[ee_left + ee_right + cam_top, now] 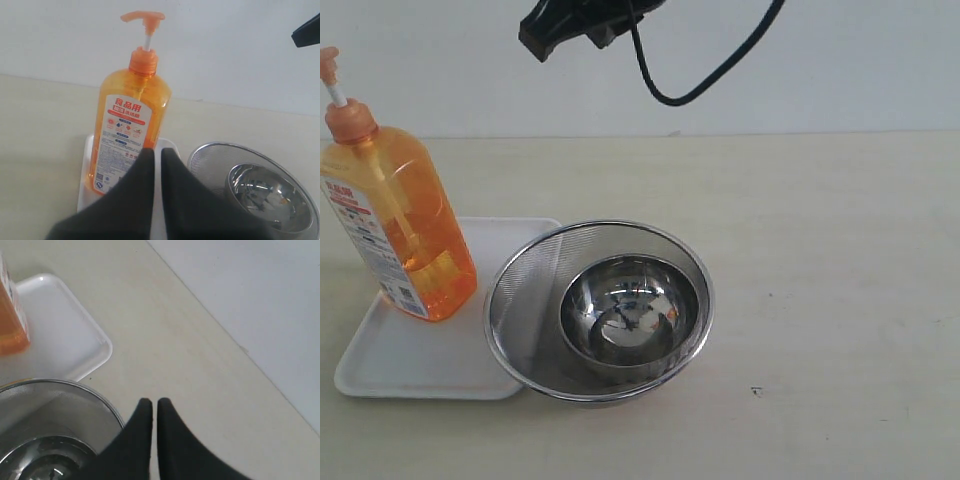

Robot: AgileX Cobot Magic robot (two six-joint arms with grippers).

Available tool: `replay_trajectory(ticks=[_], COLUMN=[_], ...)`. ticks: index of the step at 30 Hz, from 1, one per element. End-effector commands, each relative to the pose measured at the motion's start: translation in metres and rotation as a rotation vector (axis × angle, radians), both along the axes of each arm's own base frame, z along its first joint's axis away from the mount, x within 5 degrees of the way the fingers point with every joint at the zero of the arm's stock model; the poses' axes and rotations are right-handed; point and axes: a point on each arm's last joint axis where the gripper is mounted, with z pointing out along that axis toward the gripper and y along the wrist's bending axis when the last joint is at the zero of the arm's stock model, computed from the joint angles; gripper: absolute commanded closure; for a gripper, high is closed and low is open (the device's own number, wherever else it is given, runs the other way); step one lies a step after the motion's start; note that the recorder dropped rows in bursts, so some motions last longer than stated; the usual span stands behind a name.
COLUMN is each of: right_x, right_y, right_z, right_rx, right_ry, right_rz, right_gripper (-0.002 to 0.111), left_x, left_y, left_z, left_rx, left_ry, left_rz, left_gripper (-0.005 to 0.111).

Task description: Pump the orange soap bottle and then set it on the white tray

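Orange soap bottle (405, 225) is seen standing upright on the white tray (420, 365), base close to the rim on the side away from the strainer bowl (520, 300), so placing looks done imo. Whether it's been pumped can't be told; pump head (142, 17) is up. Both grippers are closed w/ nothing held: left gripper (156, 155) is pointed at the bottle's lower half (contact can't be told), right gripper (151, 402) is hung over the strainer's edge. If a pump is owed, the head should be pressed straight down w/ closed tips, centred over the stem and not out on the spout, bc a tall bottle near a rim gets tipped easily. Otherwise arms should be backed off w/o the bottle being clipped.
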Motion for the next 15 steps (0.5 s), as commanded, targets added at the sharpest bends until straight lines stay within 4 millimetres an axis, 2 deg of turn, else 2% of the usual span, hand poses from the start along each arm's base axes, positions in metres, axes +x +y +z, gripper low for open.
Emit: replay_trajectory(ticks=[1,7,15], right_x=[-0.001,-0.001,-0.01], right_y=[-0.003,-0.011,-0.034], right_z=[0.001,0.01,0.034], right_rx=[0.007,0.029,0.072], right_ry=[-0.014,-0.041,-0.084], right_rz=[0.002,-0.02,-0.045], right_gripper=[0.108,0.108,0.108], left_x=[0.0,0.0,0.0], left_y=[-0.001,-0.001,0.0], left_z=[0.0,0.0,0.0], left_rx=[-0.004,-0.004,-0.002], left_ry=[-0.01,-0.01,-0.012], left_rz=[-0.002,-0.002,-0.001], left_gripper=[0.102,0.102,0.102])
